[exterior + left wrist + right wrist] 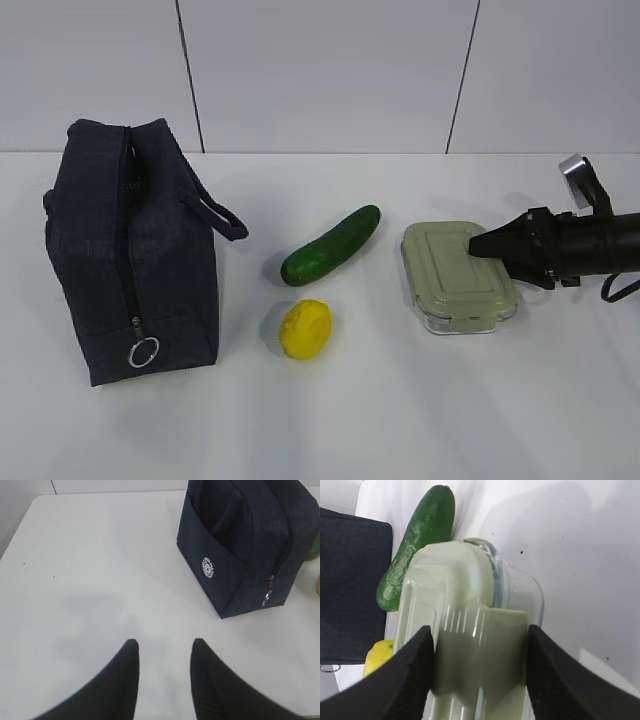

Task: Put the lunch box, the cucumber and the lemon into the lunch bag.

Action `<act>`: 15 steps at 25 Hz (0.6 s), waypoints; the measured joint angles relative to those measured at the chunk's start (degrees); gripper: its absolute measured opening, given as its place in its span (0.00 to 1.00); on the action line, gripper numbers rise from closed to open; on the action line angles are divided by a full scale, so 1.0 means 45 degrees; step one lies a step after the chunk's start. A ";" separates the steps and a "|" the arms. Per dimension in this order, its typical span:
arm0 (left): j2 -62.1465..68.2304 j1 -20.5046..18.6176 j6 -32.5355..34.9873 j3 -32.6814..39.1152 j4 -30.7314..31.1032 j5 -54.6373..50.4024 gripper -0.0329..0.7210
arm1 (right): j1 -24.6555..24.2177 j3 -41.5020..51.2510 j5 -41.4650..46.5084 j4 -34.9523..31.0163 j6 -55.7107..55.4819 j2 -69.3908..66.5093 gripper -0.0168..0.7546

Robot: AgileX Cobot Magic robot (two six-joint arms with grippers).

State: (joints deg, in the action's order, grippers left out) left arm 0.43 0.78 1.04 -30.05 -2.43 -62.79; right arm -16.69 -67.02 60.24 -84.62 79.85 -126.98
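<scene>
The lunch bag (130,250) stands upright at the left, its silver ring pull (143,352) low on the near end. The cucumber (330,245) lies slantwise in the middle, with the lemon (305,328) just in front of it. The lunch box (455,275) rests on the table at the right. My right gripper (475,243) is closed on the right side of the lunch box. My left gripper (163,645) is open and empty above bare table, short of the bag (240,555). It is out of the exterior view.
The white table (400,420) ends at a pale panelled wall (320,70) behind. In the right wrist view the cucumber (417,555), the lemon (377,655) and the bag's side (350,580) lie beyond the box. A loop strap handle (222,218) sticks out toward the cucumber.
</scene>
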 joint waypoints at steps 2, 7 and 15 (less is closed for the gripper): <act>0.0000 0.0000 0.0000 0.0000 0.0000 0.0000 0.36 | 0.0000 0.0000 0.0000 0.0000 0.0000 0.0000 0.59; 0.0000 0.0000 0.0000 0.0000 0.0000 0.0000 0.36 | 0.0000 0.0000 0.0073 0.0000 0.0000 -0.0012 0.59; 0.0000 0.0000 0.0000 0.0000 0.0000 0.0000 0.36 | 0.0000 0.0000 0.0531 0.0281 0.0106 -0.0076 0.59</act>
State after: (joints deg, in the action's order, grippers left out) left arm 0.43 0.78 1.04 -30.05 -2.43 -62.79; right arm -16.69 -67.02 62.63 -83.35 80.32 -127.33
